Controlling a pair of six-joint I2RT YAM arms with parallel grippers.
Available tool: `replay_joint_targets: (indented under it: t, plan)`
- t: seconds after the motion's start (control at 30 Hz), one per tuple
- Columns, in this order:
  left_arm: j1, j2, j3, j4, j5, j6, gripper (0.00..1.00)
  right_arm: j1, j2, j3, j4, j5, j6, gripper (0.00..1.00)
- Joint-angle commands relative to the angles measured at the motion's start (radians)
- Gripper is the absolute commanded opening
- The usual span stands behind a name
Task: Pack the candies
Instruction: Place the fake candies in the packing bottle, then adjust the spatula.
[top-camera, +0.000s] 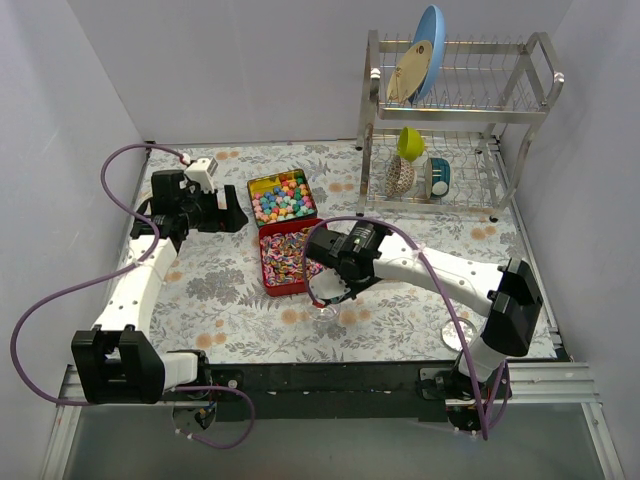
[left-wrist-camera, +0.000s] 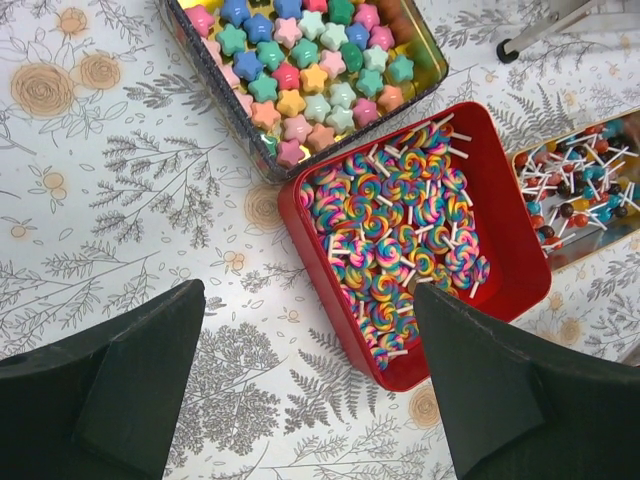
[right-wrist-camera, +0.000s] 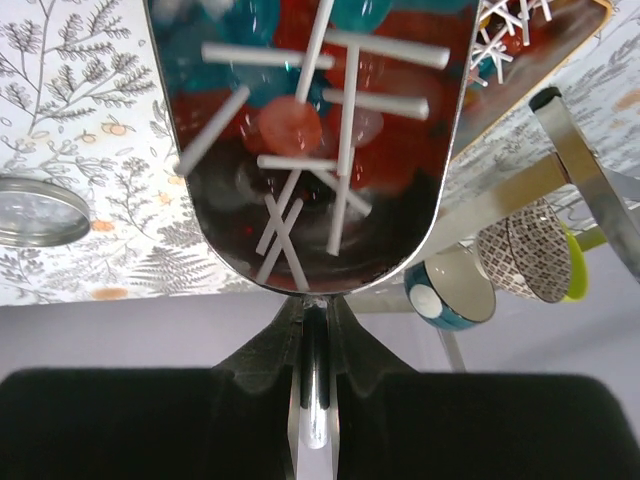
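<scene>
The candies lie in tins. Pastel star candies (left-wrist-camera: 300, 60) fill a dark tin (top-camera: 281, 196). Swirl lollipops (left-wrist-camera: 400, 230) fill a red tin (top-camera: 287, 260) in front of it. A third tin with ball lollipops (left-wrist-camera: 580, 190) shows at the right edge of the left wrist view. My left gripper (left-wrist-camera: 310, 295) is open and empty, hovering left of the tins (top-camera: 232, 216). My right gripper (right-wrist-camera: 312, 310) is shut on the handle of a metal scoop (right-wrist-camera: 310, 200) that holds several red and teal lollipops. In the top view it (top-camera: 335, 283) is just right of the red tin.
A round lid (top-camera: 455, 337) lies on the flowered cloth near the right arm's base, and shows in the right wrist view (right-wrist-camera: 35, 210). A steel dish rack (top-camera: 450, 110) with plates and bowls stands at the back right.
</scene>
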Motion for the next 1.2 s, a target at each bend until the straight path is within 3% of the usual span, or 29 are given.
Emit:
replay_joint_targets:
  t: [0.0,0.67,0.97,1.17]
  plan:
    - [0.004,0.001,0.051,0.036,0.029,-0.018,0.85,0.026,-0.022,0.020,-0.038,0.107,-0.049,0.01]
    - [0.004,0.008,0.019,0.064,0.254,-0.061,0.83,0.052,-0.057,0.072,-0.038,0.131,-0.061,0.01]
    - [-0.014,-0.047,-0.109,0.159,0.616,-0.138,0.81,-0.124,0.033,0.308,-0.038,-0.246,0.122,0.01]
    - [-0.094,0.001,-0.118,0.160,0.661,-0.176,0.79,-0.175,0.159,0.477,-0.036,-0.349,0.178,0.01]
